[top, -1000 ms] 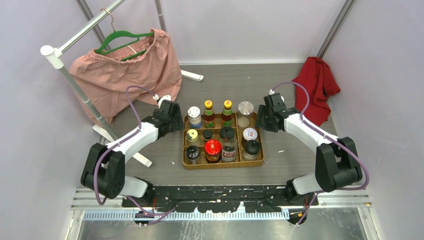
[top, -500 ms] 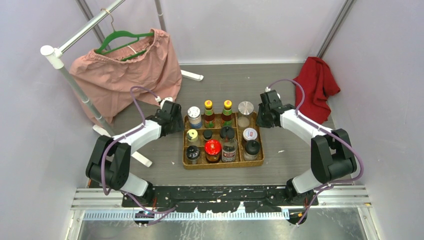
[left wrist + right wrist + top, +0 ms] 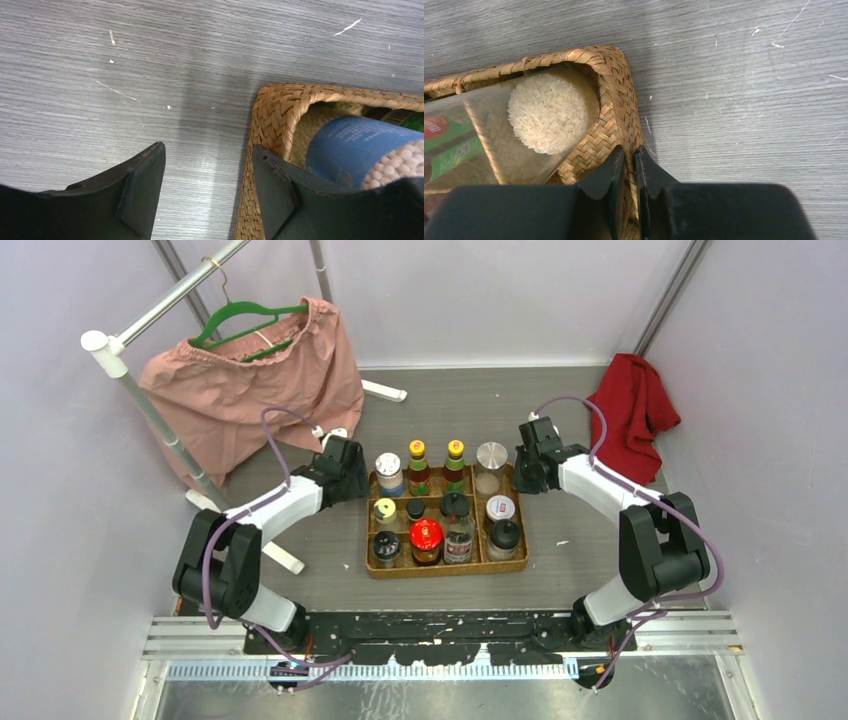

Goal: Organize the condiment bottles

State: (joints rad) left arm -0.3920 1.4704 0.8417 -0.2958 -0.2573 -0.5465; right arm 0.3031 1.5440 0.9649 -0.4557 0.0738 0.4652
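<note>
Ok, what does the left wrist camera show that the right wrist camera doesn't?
Only the left wrist view: the left tool, open around the wall of the tray, and a blue-labelled bottle in that corner. Only the right wrist view: the right tool, pinched shut on the tray's rim, and a clear rice jar. Both: a woven tray corner and the grey table.

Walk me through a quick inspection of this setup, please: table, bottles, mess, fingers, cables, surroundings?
Surface: grey wood-grain table, scattered white flecks.
Job's things: condiment bottles upright in the woven tray.
Clutter: red cloth at far right.
Grippers: left gripper fingers open at the tray's corner; right gripper fingers pinching the tray's wall.
Cables: purple cables looping off both arms.
Surroundings: pink garment on a rack; pale walls.
</note>
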